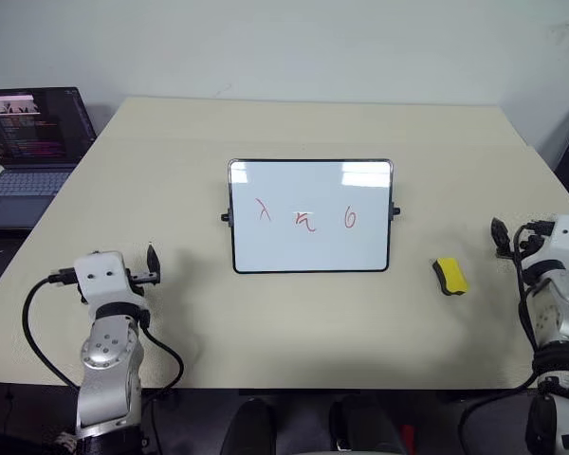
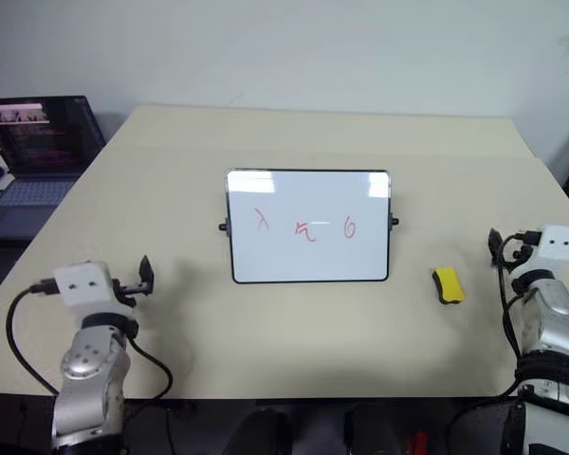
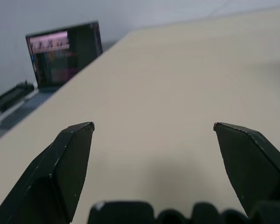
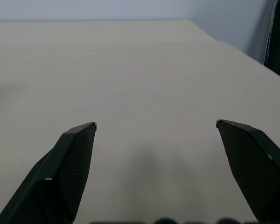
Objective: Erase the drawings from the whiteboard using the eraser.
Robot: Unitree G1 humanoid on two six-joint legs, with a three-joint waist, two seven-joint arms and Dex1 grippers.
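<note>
The whiteboard (image 1: 310, 254) stands upright in the middle of the table, and the drawings (image 1: 305, 220), three thin red marks in a row, run across its centre. The eraser (image 1: 449, 276), a small yellow block with a dark underside, rests on the table just right of the board's lower right corner. My right gripper (image 1: 503, 237) hovers to the right of the eraser, apart from it, and it is open (image 4: 156, 125) with nothing between the fingers. My left gripper (image 1: 151, 267) sits left of the board near the front edge, also open (image 3: 154, 126) and empty.
The beige table (image 1: 266, 322) carries just the board and the eraser. An open laptop (image 1: 28, 142) with a lit screen stands on a lower surface off the table's far left corner. A pale wall runs behind the table.
</note>
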